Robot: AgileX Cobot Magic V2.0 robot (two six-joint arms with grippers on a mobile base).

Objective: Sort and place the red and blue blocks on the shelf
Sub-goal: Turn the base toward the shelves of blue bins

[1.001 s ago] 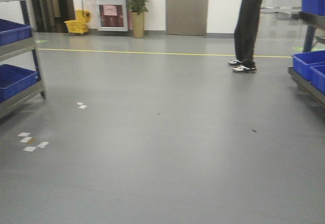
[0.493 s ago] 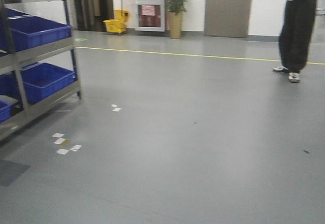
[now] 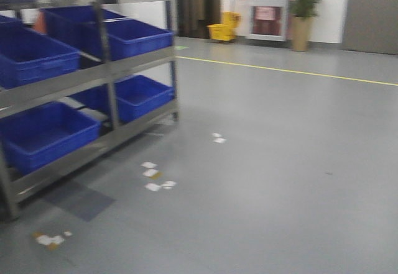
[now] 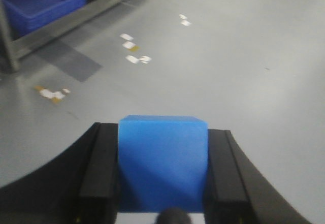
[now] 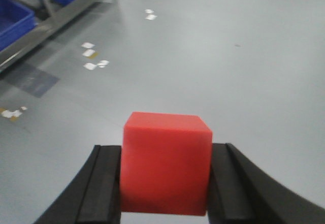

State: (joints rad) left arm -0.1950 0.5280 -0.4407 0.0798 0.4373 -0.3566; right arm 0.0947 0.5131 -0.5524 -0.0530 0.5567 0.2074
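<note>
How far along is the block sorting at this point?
Done: both pickups. The left gripper is shut on the blue block, the right gripper on the red block. In hand: both held above the floor, the shelf at the front view's left. Left: placing both on it.

- The shelf [image 3: 62,86] now fills the front view's left side, with more blue bins [image 3: 37,134] showing.
- The plant [image 3: 303,0] and yellow bucket [image 3: 224,30] sit further right.
- The standing person is gone from view.

large blue plastic bins [image 3: 37,134] — left, in tiers | smooth grey floor [image 3: 280,181] | small white paper scraps [image 3: 155,178] scattered | thin yellow floor line [image 3: 286,70] | yellow mop bucket [image 3: 224,30] — far wall | leafy potted plant in tan pot [image 3: 303,19]
</note>
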